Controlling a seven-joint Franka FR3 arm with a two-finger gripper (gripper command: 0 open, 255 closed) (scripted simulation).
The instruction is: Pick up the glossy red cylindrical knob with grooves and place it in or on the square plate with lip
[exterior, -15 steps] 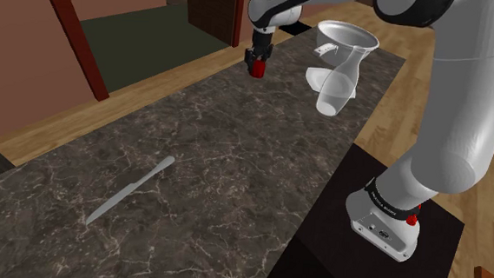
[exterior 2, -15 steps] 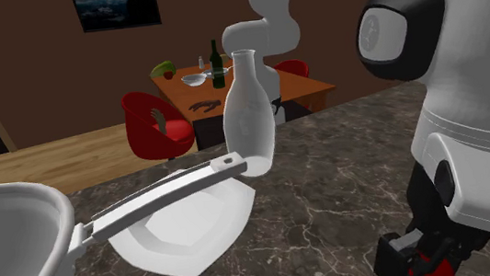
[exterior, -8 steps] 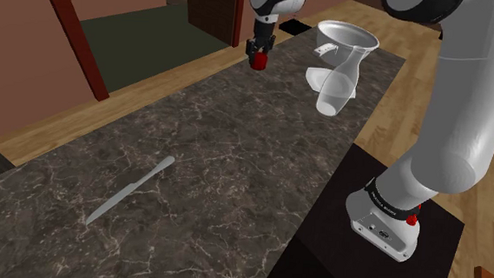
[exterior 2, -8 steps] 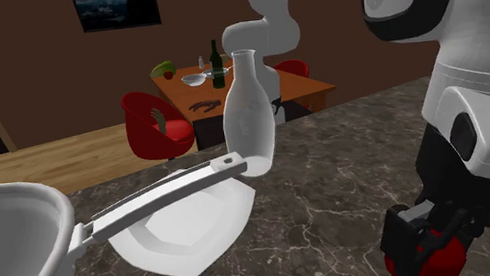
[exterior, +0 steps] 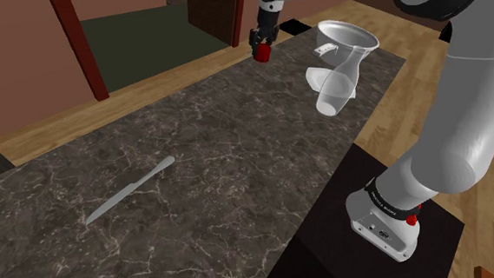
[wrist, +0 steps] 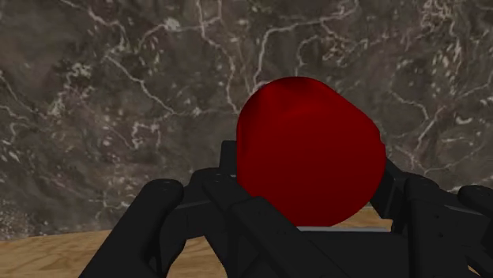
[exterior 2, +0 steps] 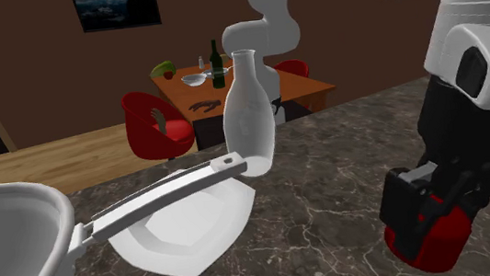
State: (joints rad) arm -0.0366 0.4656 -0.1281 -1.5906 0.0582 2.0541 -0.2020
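My black gripper is shut on the glossy red knob and holds it up in the air above the far end of the dark marble counter. In the second exterior view the red knob hangs at the lower right, clasped by the gripper. The wrist view has the red knob between the black fingers, with marble below it. The white square plate with lip lies on the counter under a clear bottle and a pan handle; it also appears as a white plate to the gripper's right in the shoulder view.
A clear glass bottle stands at the plate's edge. A white pan with a long handle reaches over the plate. A pale knife lies on the near counter. Beyond are a dining table and red chairs.
The gripper has risen with the red knob, lifting it further above the counter and a little toward the far end. Plate, bottle, pan and knife have not moved.
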